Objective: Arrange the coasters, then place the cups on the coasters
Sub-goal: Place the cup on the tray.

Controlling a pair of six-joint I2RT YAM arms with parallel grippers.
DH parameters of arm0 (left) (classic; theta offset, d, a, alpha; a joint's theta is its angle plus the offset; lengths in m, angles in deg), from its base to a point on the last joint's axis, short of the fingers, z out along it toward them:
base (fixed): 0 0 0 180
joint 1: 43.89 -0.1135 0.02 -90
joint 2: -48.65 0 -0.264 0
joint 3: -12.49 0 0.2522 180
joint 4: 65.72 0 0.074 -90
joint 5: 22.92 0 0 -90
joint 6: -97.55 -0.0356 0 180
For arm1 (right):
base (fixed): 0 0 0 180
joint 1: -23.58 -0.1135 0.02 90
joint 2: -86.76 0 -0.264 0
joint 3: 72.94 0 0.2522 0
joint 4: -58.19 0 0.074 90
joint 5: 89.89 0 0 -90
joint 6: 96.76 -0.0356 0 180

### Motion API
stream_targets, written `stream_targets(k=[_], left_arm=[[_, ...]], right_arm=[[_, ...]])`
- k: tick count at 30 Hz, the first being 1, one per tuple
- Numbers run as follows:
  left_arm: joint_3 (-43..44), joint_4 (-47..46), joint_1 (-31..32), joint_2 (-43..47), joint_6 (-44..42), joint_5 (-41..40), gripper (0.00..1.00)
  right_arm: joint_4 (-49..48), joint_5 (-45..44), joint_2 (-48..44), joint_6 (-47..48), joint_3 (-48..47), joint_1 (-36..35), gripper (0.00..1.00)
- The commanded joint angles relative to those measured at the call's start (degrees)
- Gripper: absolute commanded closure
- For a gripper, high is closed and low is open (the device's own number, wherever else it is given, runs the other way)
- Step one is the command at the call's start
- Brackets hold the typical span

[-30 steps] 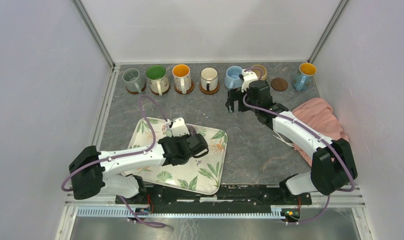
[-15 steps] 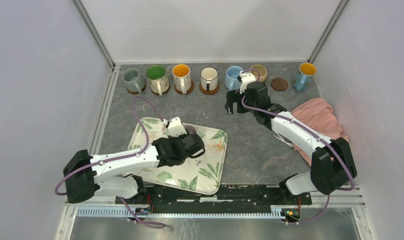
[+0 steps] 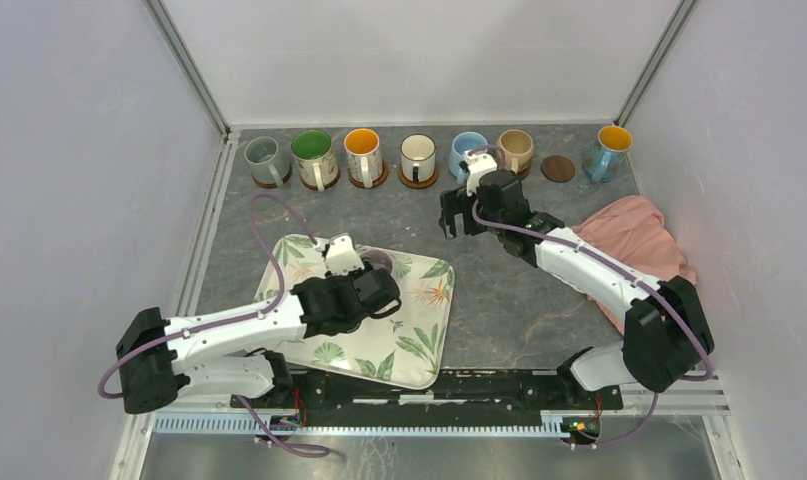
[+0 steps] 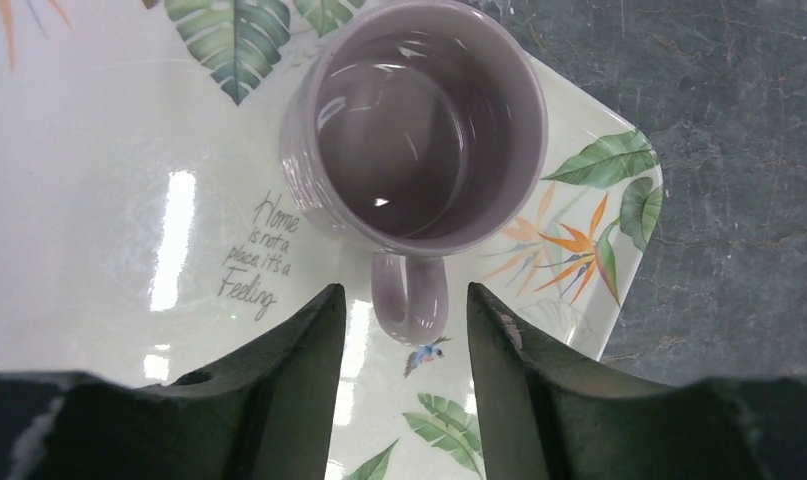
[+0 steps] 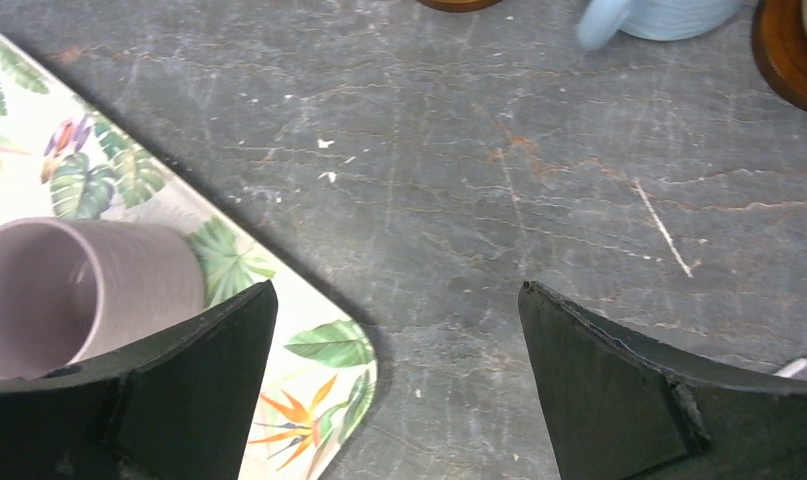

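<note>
A pale pink cup (image 4: 424, 125) stands upright on the leaf-print tray (image 4: 99, 230), handle toward my left gripper (image 4: 406, 310). The fingers flank the handle without touching it, so this gripper is open; the top view shows it (image 3: 382, 295) just near of the cup (image 3: 381, 261). Along the back wall, several cups sit on brown coasters (image 3: 418, 181), from the grey-green cup (image 3: 265, 157) to the tan cup (image 3: 516, 148). A dark brown coaster (image 3: 557, 168) lies bare beside a blue cup (image 3: 609, 148). My right gripper (image 3: 454, 213) hangs wide open over bare table (image 5: 399, 300).
A pink cloth (image 3: 639, 240) is bunched at the right side. The tray (image 3: 329, 352) fills the near left of the table. In the right wrist view, the light blue cup (image 5: 669, 12) and a coaster edge (image 5: 784, 50) show at the top.
My left gripper has opened off the pink cup's handle and drawn back slightly. The right gripper has moved away from the tan cup, left and nearer.
</note>
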Motion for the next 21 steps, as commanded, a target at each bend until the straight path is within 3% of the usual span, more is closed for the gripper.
stream_targets(k=[1,10,14,21], left_arm=[[2.49,3.78,0.37,4.65,-0.47,-4.64,0.42],[8.0,13.0,0.4,16.08,-5.03,-12.72,0.18],[11.09,14.31,0.35,18.13,-7.73,-14.73,0.12],[12.68,14.79,0.38,20.7,-10.49,-16.51,0.05]], right_arm=[[-0.95,-2.33,-4.05,-1.29,1.91,-3.93,0.02],[-2.49,-10.46,-7.55,-7.12,7.68,-18.28,0.02],[-3.88,-15.73,-5.85,-9.82,7.22,-27.2,0.02],[-5.09,-21.09,0.78,-11.69,2.97,-36.05,0.02]])
